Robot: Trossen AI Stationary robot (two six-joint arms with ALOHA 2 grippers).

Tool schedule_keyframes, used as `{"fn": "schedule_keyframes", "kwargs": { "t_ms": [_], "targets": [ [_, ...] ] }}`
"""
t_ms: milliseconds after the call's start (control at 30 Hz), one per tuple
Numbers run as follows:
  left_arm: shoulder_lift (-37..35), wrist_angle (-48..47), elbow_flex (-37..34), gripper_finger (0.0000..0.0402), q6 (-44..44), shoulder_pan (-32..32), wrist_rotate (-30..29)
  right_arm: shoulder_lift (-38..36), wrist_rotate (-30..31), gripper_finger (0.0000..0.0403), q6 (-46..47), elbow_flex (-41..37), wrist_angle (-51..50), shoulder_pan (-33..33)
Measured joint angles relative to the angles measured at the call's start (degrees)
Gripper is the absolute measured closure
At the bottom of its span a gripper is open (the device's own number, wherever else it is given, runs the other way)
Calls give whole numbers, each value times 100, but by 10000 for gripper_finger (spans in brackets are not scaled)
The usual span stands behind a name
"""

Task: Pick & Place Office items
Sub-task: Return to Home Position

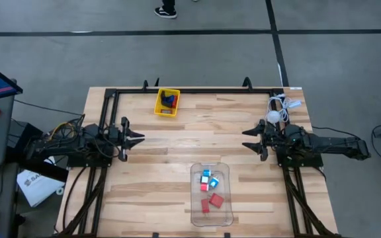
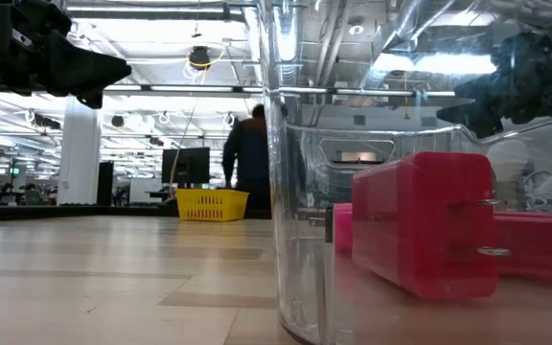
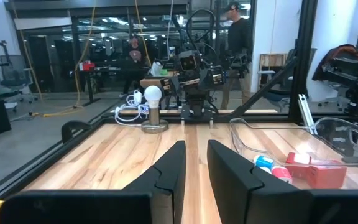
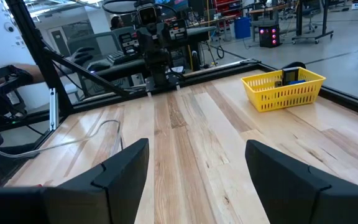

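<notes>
Clear bin (image 2: 286, 192), lower centre of the high view: holds red blocks (image 1: 216, 200) and white-and-cyan bits (image 1: 206, 174). These look light, rigid and smooth, so they are best pinched across their flat sides. Yellow tray (image 1: 167, 102), upper centre: blue piece (image 1: 171, 100) and a dark one inside. Left claw (image 1: 136, 139), mid-left: narrowly parted, empty. Right claw (image 1: 250, 147), mid-right: wide, empty. Both hover over the surface (image 1: 177, 158).

On the table (image 1: 144, 198), a yellow tray (image 1: 158, 104) near the far edge holds a blue piece (image 1: 170, 100). A clear bin (image 1: 224, 216) near the front edge holds red pieces (image 1: 216, 200) and white-and-cyan bits (image 1: 206, 174). The left gripper (image 1: 139, 138) and right gripper (image 1: 247, 139) face each other, well apart, with a white lamp (image 1: 273, 117) just beside the right one.
</notes>
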Motion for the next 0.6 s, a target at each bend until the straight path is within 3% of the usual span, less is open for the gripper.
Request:
{"fn": "schedule_keyframes", "kwargs": {
  "t_ms": [600],
  "targets": [
    [41,17,0,339,0,-63,2,2,0,143,0,0,1,0]
  ]
}}
